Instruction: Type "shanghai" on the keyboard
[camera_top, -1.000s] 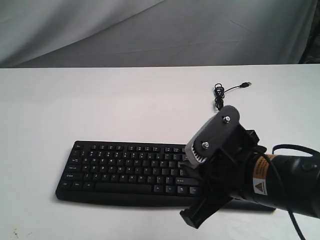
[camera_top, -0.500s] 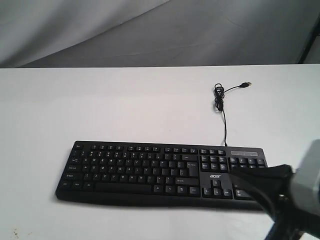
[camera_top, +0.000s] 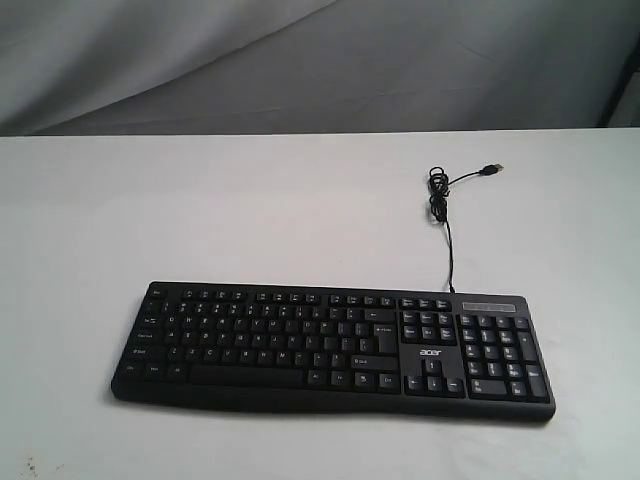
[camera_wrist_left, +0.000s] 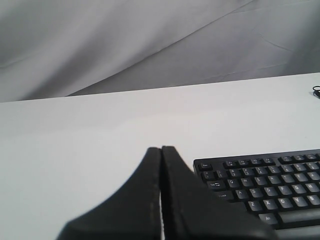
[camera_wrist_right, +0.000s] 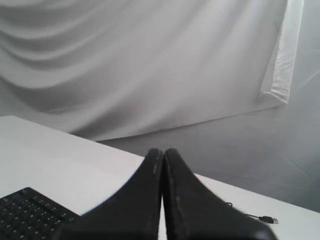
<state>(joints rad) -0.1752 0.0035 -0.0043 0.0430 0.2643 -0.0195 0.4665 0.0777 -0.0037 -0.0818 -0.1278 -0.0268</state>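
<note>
Exterior view gives us the keyboard (camera_top: 330, 345) flat on the table (camera_top: 250, 200), its long axis left to right. Our left gripper (camera_wrist_left: 161, 150) and right gripper (camera_wrist_right: 163, 151) are both pressed together, neither touching it; we judge the left nearer to S.

White table (camera_top: 250, 200) before a creased grey cloth backdrop (camera_top: 300, 60)

Cannot read the legends on the keyboard (camera_top: 330, 345) in the exterior view: too small. Partly hidden behind the left pincer (camera_wrist_left: 161, 149) and cut by the frame edge; in the right wrist view, only a corner.
</note>
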